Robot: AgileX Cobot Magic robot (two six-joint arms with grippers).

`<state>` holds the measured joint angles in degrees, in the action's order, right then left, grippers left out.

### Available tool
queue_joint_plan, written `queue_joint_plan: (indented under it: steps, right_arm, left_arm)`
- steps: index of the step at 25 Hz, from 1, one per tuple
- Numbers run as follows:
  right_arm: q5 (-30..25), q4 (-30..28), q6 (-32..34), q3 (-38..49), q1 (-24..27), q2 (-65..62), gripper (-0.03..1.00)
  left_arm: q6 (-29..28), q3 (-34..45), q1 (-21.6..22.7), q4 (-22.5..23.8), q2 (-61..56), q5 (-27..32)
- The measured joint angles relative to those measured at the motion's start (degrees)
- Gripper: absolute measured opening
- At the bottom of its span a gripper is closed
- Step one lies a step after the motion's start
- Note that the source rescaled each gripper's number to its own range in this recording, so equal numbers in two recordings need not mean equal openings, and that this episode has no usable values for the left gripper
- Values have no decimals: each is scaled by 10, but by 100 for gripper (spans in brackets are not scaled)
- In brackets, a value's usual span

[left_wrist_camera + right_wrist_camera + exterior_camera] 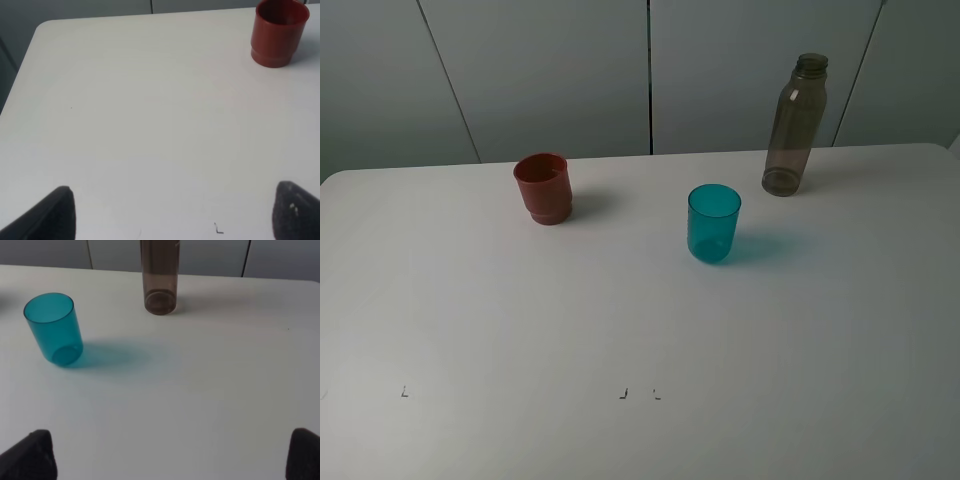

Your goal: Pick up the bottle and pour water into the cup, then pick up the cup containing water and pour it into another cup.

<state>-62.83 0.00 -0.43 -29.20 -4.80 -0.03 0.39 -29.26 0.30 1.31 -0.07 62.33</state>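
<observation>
Three upright things stand well apart on the table (470,330): red cup (543,187), teal cup (713,222), bottle (795,125) (tallest, at the far edge). Wide gaps separate them.

surface: white table (520,330), rounded corners | behind: grey wall panels (550,70), dark seams | light: soft, even

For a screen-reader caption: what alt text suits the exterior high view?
Three containers stand upright on a white table: a red cup at left, a teal tumbler in the middle, and a tall smoky bottle behind-right. No arm shows.
</observation>
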Motion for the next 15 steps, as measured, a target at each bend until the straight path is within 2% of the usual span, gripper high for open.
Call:
queue_joint_plan:
  steps: [7, 15]
  right_arm:
    - [0, 13, -2, 0, 67, 0, 100]
    - [0, 24, -2, 0, 75, 0, 100]
  left_arm:
    - [0, 0, 0, 0, 0, 0]
    - [0, 0, 0, 0, 0, 0]
